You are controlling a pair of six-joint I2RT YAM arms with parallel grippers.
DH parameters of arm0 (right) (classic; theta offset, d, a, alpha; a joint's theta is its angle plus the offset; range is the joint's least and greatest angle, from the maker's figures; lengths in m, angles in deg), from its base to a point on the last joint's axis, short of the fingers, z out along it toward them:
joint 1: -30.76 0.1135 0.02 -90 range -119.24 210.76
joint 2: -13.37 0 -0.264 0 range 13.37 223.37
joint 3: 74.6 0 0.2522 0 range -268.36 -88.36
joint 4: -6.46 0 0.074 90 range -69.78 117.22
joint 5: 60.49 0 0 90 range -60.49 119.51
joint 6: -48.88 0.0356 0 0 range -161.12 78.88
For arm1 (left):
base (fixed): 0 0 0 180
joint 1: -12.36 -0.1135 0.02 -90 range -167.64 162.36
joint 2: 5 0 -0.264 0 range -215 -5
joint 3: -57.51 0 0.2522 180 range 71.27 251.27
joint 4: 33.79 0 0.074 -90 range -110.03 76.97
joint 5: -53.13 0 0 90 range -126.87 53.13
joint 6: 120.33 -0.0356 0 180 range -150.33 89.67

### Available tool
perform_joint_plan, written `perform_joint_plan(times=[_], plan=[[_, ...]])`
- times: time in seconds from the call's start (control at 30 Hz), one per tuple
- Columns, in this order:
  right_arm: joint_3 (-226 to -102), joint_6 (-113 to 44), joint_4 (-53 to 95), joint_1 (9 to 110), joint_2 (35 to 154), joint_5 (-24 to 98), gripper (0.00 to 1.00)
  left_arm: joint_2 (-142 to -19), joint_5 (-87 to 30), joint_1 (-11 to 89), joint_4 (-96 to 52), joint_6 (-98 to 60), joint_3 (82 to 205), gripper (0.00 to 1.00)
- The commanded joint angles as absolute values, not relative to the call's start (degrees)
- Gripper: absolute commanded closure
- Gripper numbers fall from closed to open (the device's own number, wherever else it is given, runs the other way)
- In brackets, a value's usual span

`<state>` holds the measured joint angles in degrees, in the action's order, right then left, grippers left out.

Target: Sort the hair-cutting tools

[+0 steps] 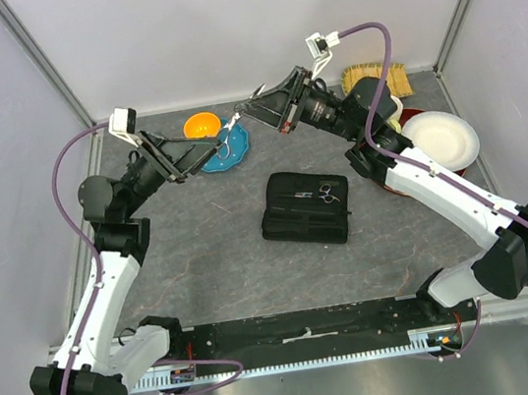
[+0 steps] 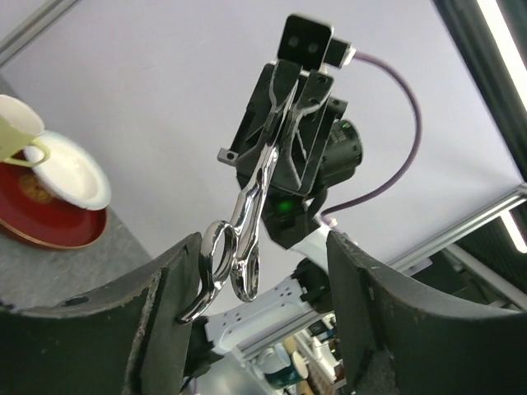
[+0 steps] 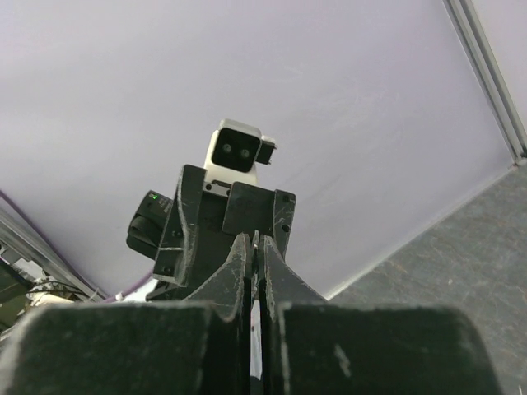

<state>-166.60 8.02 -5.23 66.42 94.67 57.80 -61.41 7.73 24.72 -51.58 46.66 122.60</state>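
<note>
Up close, left gripper (image 2: 272, 329) spread wide, gripping nothing, its 2 dark fingers (image 2: 165, 321) flanking the rings of 1 pair of scissors (image 2: 247, 210); 1 ring right at the left-hand finger, contact hard to tell. Opposite, right gripper (image 2: 280, 136) clamped tight on the blades of those scissors, holding them in the air above the far part of the tabletop (image 1: 203, 251), by a blue plate (image 1: 237, 149) and an orange bowl (image 1: 200, 124). Farther out, mid-tabletop, a black case (image 1: 293, 223) with the 2nd pair of scissors (image 1: 315, 193) lying on top. Far right, a white plate (image 1: 441, 138).
</note>
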Motion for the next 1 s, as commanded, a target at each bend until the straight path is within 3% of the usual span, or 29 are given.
perform_joint_plan(times=[0.0, 0.07, 0.17, 0.53, 0.6, 0.67, 0.7, 0.73, 0.77, 0.8, 0.87, 0.9, 0.93, 0.97], plan=[[-164.9, 10.3, -15.6, 66.4, 92.6, 56.3, 1.00, -61.2, 6.1, 24.9, -64.1, 56.6, 122.1, 0.36], [-164.0, 10.9, -18.4, 66.4, 92.2, 56.2, 1.00, -61.5, 6.6, 24.8, -64.6, 57.5, 122.2, 0.44], [-163.8, 10.7, -19.2, 66.6, 92.2, 56.0, 1.00, -61.4, 7.0, 24.9, -65.0, 58.1, 122.1, 0.46], [-163.6, 11.0, -21.6, 67.8, 94.1, 54.6, 1.00, -62.9, 8.4, 26.0, -65.1, 57.4, 122.0, 0.41], [-163.9, 11.1, -21.6, 67.9, 94.4, 54.7, 1.00, -62.8, 8.2, 26.0, -64.9, 57.1, 121.5, 0.49], [-163.9, 11.1, -21.4, 68.0, 94.8, 54.9, 1.00, -62.8, 8.0, 26.0, -64.7, 56.7, 121.7, 0.64], [-163.9, 11.1, -20.9, 68.0, 94.7, 54.9, 1.00, -62.9, 8.0, 26.0, -64.6, 56.3, 121.8, 0.73], [-164.1, 10.7, -19.3, 67.9, 94.8, 54.8, 1.00, -63.0, 8.0, 26.0, -64.2, 55.6, 122.2, 0.90], [-164.3, 10.4, -17.9, 68.0, 94.6, 54.7, 1.00, -63.2, 8.2, 26.0, -63.4, 55.1, 122.4, 0.98], [-165.0, 9.8, -16.4, 68.0, 94.6, 55.0, 1.00, -63.7, 9.1, 25.7, -62.9, 54.6, 122.6, 0.98], [-166.1, 5.8, -8.7, 68.0, 94.8, 55.6, 0.88, -64.3, 10.3, 24.8, -60.4, 53.1, 122.9, 0.98], [-166.6, 4.2, -6.3, 68.1, 94.6, 55.8, 0.75, -64.5, 11.5, 23.1, -60.4, 52.9, 122.6, 0.98], [-166.8, 2.9, -1.8, 68.0, 94.1, 55.6, 0.50, -64.9, 12.3, 22.0, -60.3, 52.9, 121.7, 0.98], [-166.9, 1.6, 0.9, 68.0, 93.7, 54.7, 0.42, -65.0, 13.7, 20.7, -59.9, 53.0, 121.2, 0.98]])
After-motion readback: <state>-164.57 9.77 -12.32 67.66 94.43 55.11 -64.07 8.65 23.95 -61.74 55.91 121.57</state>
